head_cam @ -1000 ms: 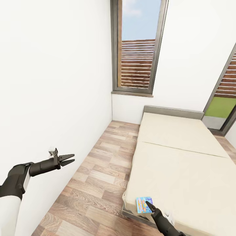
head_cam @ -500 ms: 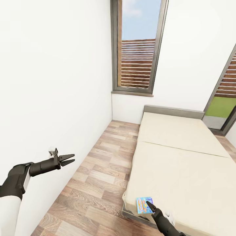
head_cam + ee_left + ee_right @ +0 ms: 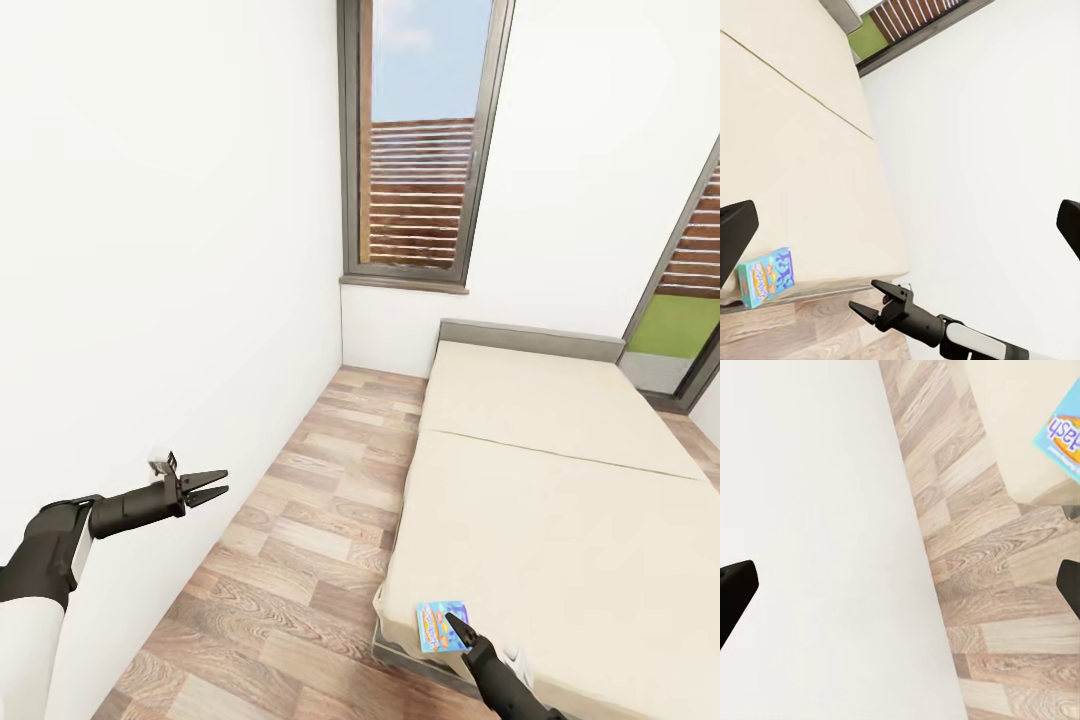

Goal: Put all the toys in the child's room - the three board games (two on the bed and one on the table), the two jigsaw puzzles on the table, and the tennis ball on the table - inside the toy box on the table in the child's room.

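The right gripper (image 3: 452, 622) has its tips over the near edge of the small blue box (image 3: 440, 625); they are parted. The left gripper (image 3: 215, 489) hangs empty over the floor at about nine o'clock, fingers parted. The box lies flat at the near corner of the bed (image 3: 560, 480), about five o'clock in the head view, and looks light, stiff and smooth-faced, so pinching across a thin edge at that overhanging corner seems safest.

The small blue board game (image 3: 1061, 435) reads only a partial "…dash".
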You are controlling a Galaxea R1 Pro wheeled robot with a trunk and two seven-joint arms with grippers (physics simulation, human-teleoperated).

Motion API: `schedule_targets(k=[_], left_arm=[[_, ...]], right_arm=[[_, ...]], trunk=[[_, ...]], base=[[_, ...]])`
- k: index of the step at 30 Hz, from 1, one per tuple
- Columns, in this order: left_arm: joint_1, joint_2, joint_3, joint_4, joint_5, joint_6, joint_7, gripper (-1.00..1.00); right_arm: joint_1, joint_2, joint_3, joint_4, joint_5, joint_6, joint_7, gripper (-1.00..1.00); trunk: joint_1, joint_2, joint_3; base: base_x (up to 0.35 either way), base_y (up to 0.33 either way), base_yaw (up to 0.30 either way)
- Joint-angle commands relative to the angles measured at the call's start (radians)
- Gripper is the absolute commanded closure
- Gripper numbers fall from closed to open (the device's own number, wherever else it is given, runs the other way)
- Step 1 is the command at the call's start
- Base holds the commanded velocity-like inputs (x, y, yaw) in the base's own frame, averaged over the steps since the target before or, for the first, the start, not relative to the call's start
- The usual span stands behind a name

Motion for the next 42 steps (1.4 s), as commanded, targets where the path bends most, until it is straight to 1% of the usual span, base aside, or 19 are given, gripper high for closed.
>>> schedule_targets(k=[1, 11, 16, 19, 23, 34, 38, 42], left_arm=[[-0.001, -0.001, 0.003, -0.001, -0.011, 0.01, -0.008, -1.0], [-0.001, -0.002, 0.003, -0.001, -0.011, 0.01, -0.008, -1.0], [-0.001, -0.002, 0.002, -0.001, -0.011, 0.01, -0.008, -1.0], [-0.001, -0.002, 0.003, -0.001, -0.011, 0.01, -0.008, -1.0], [-0.001, -0.002, 0.002, -0.001, -0.011, 0.01, -0.008, -1.0], [-0.001, -0.002, 0.002, -0.001, -0.011, 0.01, -0.008, -1.0], [-0.001, -0.002, 0.003, -0.001, -0.011, 0.01, -0.008, -1.0], [-0.001, -0.002, 0.002, -0.001, -0.011, 0.01, -0.008, -1.0]], right_arm=[[-0.001, -0.001, 0.004, 0.0, -0.011, 0.004, 0.001, -1.0], [0.0, -0.002, 0.003, 0.002, -0.013, 0.008, 0.0, -1.0], [0.001, -0.004, 0.002, 0.003, -0.024, 0.034, 0.016, -1.0], [0.001, -0.004, 0.001, 0.003, -0.041, 0.067, 0.036, -1.0], [0.001, -0.006, 0.001, 0.007, -0.052, 0.104, 0.051, -1.0], [0.001, -0.008, -0.002, 0.045, -0.061, 0.129, 0.066, -1.0], [0.001, -0.009, -0.009, 0.064, -0.079, 0.148, 0.067, -1.0], [0.001, -0.01, -0.024, 0.077, -0.117, 0.196, 0.067, -1.0]], trunk=[[0.004, -0.009, -0.005], [0.042, -0.079, -0.036], [0.062, -0.114, -0.052], [0.062, -0.114, -0.052], [0.077, -0.142, -0.064], [0.119, -0.219, -0.099], [0.134, -0.247, -0.111], [0.134, -0.247, -0.111]], base=[[0.0, 0.0, 0.0], [0.0, 0.0, 0.0], [0.0, 0.0, 0.0], [0.0, 0.0, 0.0], [0.0, 0.0, 0.0], [0.0, 0.0, 0.0], [0.0, 0.0, 0.0], [0.0, 0.0, 0.0]])
